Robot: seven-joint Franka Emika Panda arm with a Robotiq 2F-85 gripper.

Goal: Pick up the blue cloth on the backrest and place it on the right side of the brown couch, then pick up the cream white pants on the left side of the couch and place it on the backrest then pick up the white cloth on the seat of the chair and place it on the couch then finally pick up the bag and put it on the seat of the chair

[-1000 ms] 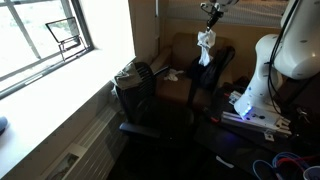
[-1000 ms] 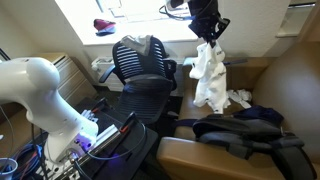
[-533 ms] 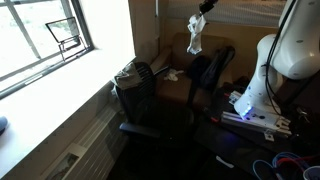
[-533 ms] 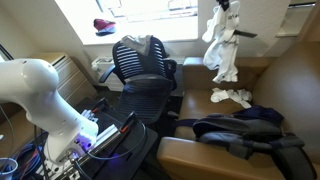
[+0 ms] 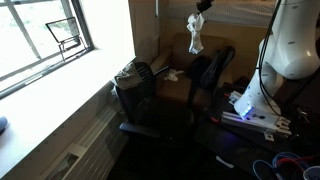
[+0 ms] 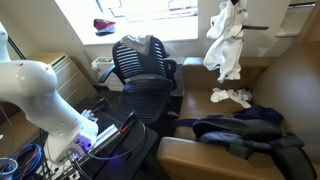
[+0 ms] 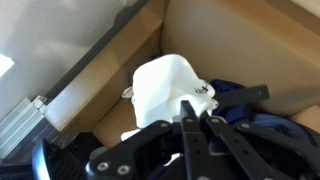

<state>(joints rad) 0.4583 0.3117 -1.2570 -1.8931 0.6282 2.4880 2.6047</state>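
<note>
The claw (image 7: 195,108) is clenched on the top of the white cloth (image 6: 224,50), which hangs limp high above the seat of the brown couch (image 6: 295,95). Below it a dark cloth (image 6: 245,122), seemingly navy, lies on the cushion. Over the chair's backrest (image 6: 133,66) drape pale pants (image 6: 150,42).

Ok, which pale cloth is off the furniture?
The white cloth dangling from the gripper above the brown couch; the smaller white one lies on its seat, the cream one drapes the backrest.
</note>
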